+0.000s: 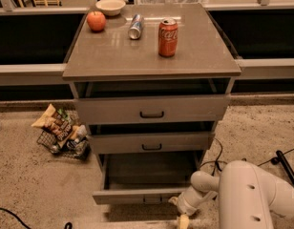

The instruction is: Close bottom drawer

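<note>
The grey cabinet [152, 66] has three drawers. The bottom drawer [142, 196] is pulled far out, its wide shallow tray [149, 171] showing and its front low in the camera view. The middle drawer [151, 143] and the top drawer [152, 109] stand slightly out. My white arm [252, 194] reaches in from the lower right. My gripper [182, 214] is just in front of the bottom drawer's front, near its right end, at the frame's lower edge.
On the cabinet top stand a red soda can [168, 37], a silver can lying on its side [135, 26], an apple [96, 21] and a white bowl [110, 6]. A wire basket of snack bags [61, 132] lies on the floor at the left. Cables [280, 159] run at the right.
</note>
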`<state>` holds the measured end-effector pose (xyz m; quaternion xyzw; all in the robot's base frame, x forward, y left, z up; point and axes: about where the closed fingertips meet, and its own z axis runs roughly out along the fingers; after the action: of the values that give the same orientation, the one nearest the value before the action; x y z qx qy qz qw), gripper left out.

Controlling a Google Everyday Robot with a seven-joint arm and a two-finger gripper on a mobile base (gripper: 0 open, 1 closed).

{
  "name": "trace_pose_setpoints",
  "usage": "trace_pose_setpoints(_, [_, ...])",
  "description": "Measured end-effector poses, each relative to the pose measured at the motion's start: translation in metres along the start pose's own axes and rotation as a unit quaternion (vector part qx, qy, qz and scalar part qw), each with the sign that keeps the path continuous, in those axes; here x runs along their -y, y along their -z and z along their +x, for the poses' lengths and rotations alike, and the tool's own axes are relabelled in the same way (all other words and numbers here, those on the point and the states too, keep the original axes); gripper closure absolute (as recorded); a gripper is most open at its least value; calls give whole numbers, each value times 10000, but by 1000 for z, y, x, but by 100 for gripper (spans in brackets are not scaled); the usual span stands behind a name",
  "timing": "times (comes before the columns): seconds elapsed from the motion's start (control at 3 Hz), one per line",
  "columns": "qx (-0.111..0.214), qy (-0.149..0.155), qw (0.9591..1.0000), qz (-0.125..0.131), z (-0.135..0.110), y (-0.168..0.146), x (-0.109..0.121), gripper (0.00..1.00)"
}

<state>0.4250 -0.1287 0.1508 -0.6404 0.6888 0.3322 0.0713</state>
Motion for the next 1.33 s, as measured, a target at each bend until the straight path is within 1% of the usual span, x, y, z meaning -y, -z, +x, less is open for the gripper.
trace_pose_setpoints(0.33, [0, 0, 10000, 0, 0, 0, 0, 0])
trace_pose_setpoints(0.67, [73, 101, 9999, 11, -4, 2, 2, 2])
trace_pose_setpoints(1.0, [-30, 329, 9991, 275, -10, 8, 11, 25])
trace_pose_setpoints(1.33, [-53, 472, 9971, 598, -14, 15, 26, 49])
